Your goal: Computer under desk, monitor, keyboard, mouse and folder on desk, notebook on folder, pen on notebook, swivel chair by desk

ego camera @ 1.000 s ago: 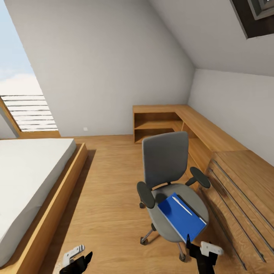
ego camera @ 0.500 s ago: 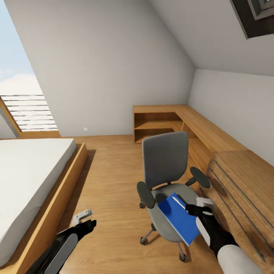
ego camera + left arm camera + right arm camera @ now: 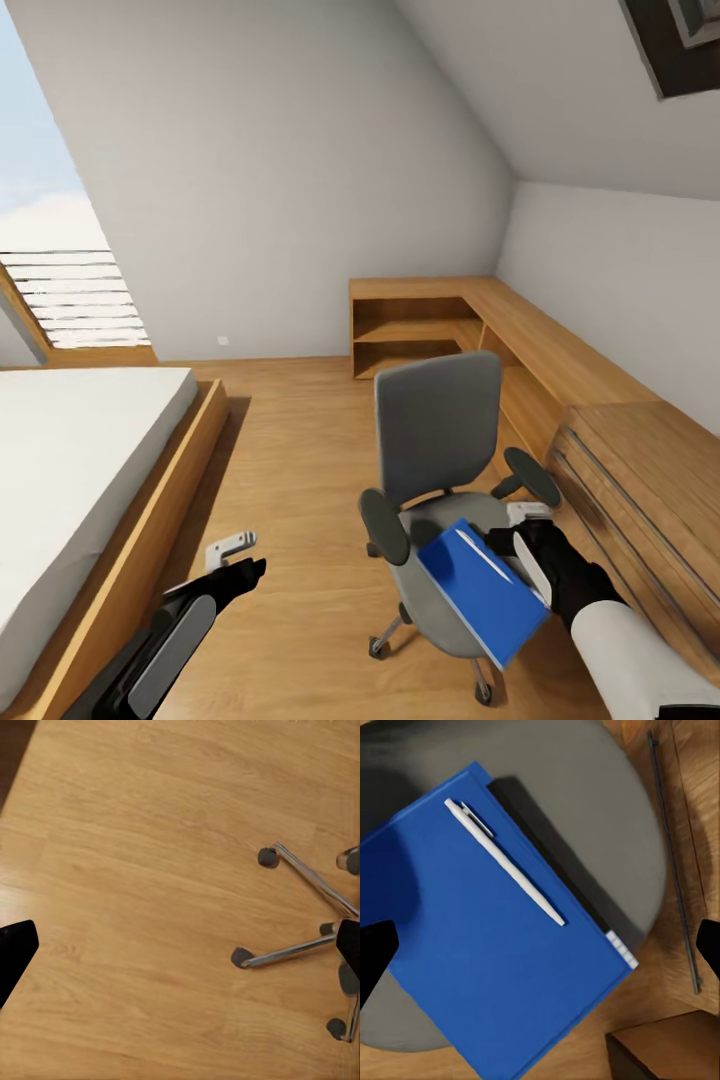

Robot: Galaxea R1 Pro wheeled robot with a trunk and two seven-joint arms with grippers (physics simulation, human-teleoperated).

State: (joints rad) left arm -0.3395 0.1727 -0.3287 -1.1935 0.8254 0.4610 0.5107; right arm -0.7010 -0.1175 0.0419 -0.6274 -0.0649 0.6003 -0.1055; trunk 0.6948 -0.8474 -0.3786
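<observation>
Folder [image 3: 481, 590] on swivel chair [image 3: 437, 430] seat, pen [image 3: 503, 860] on top.
My right gripper [image 3: 527, 532] hovers just above its far edge, jaws wide, unloaded, lining up a grasp.

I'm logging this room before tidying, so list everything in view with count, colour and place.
swivel chair: one, grey, black armrests, mid-floor.
folder: one, blue, on the chair seat.
pen: one, white, on the folder.
bed: one, white mattress, wood frame, far left.
shelf unit: one, wood, back corner.
dresser: one, wood, at right.
left gripper: one, black, open, over the floor.
right gripper: one, black, open, above the folder.
</observation>
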